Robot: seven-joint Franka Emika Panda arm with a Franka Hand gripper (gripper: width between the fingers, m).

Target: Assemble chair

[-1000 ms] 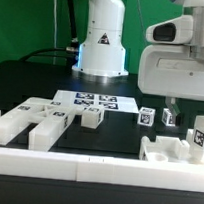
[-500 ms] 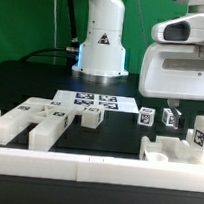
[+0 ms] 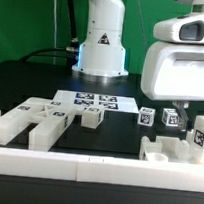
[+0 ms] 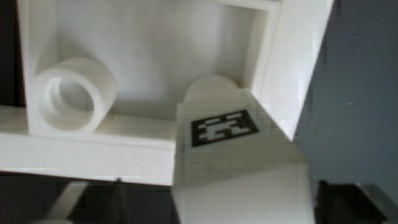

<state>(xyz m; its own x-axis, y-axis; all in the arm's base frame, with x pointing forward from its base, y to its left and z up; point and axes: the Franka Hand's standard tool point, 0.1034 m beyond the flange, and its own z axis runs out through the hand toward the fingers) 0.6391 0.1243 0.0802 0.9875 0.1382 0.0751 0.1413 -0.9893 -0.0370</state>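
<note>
The chair lies in loose white tagged parts. In the exterior view, three chunky blocks (image 3: 33, 124) lie at the left, two small tagged pieces (image 3: 146, 116) stand in the middle, and a slotted piece (image 3: 169, 151) lies at the right. An upright tagged piece (image 3: 202, 133) stands at its far right end. My gripper (image 3: 193, 110) hangs just above that upright piece. In the wrist view the tagged piece (image 4: 228, 135) stands between my open gripper (image 4: 214, 208); a gap shows beside the dark finger (image 4: 80, 203). The slotted piece with a round hole (image 4: 71, 95) lies behind it.
The marker board (image 3: 90, 101) lies flat in the middle of the black table. A long white border rail (image 3: 84, 170) runs along the front edge. The robot's base (image 3: 101, 40) stands at the back centre, before a green backdrop.
My gripper has turned in place, over the upright tagged piece. The parts on the table have not moved.
</note>
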